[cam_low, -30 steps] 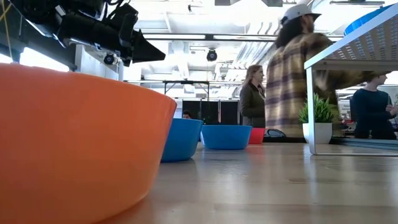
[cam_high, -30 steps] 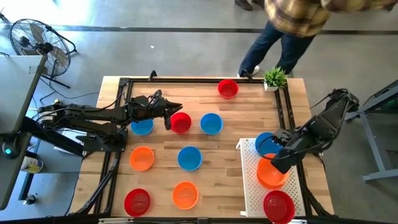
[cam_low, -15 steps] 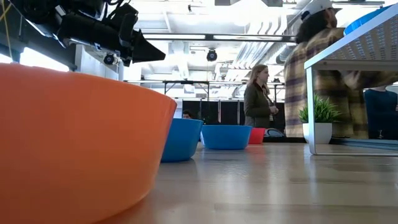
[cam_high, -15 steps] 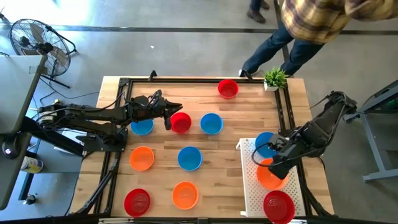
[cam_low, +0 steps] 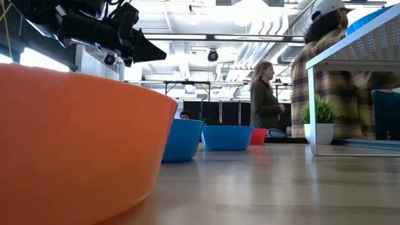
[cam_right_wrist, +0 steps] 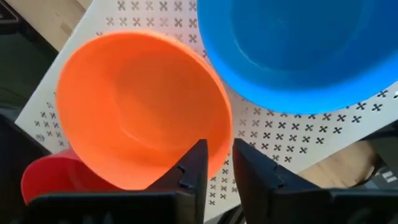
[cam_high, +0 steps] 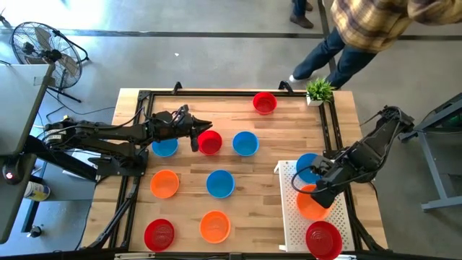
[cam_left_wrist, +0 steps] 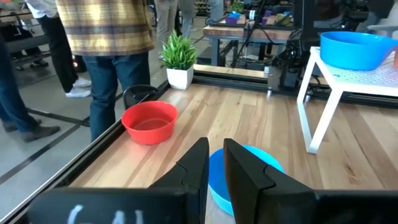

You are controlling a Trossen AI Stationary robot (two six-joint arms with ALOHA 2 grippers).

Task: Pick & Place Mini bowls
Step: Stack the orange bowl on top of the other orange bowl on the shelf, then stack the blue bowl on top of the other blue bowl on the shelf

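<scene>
Several mini bowls lie on the wooden table: red (cam_high: 210, 142), blue (cam_high: 245, 143), blue (cam_high: 220, 183), orange (cam_high: 164, 183) and others. The raised white tray (cam_high: 291, 217) at the right carries a blue bowl (cam_high: 306, 165), an orange bowl (cam_high: 310, 206) and a red bowl (cam_high: 323, 240). My right gripper (cam_high: 318, 196) points down over the orange bowl (cam_right_wrist: 137, 106), slightly open, its fingers astride the rim. The orange bowl's near edge overlaps the red bowl (cam_right_wrist: 46, 177). My left gripper (cam_high: 206, 127) hangs shut and empty above the table by the red bowl, pointing toward the table's right. My right gripper comes from above, with one finger (cam_right_wrist: 194, 163) inside the orange bowl and the other (cam_right_wrist: 246, 163) outside it, on either side of the rim (cam_right_wrist: 222, 146) at the bowl's far side. Whether the fingers touch the rim I cannot tell. The bowl sits on the tray.
A small potted plant (cam_high: 319, 91) stands at the far right corner. Black frame rails (cam_high: 133, 180) run along the table's sides. People (cam_high: 361, 29) stand beyond the far edge. Bare wood lies between the tray and the middle bowls.
A person beyond the far edge has walked toward the right. My right arm and the orange bowl on the tray have shifted slightly; my left arm and the other bowls stand where they were.
</scene>
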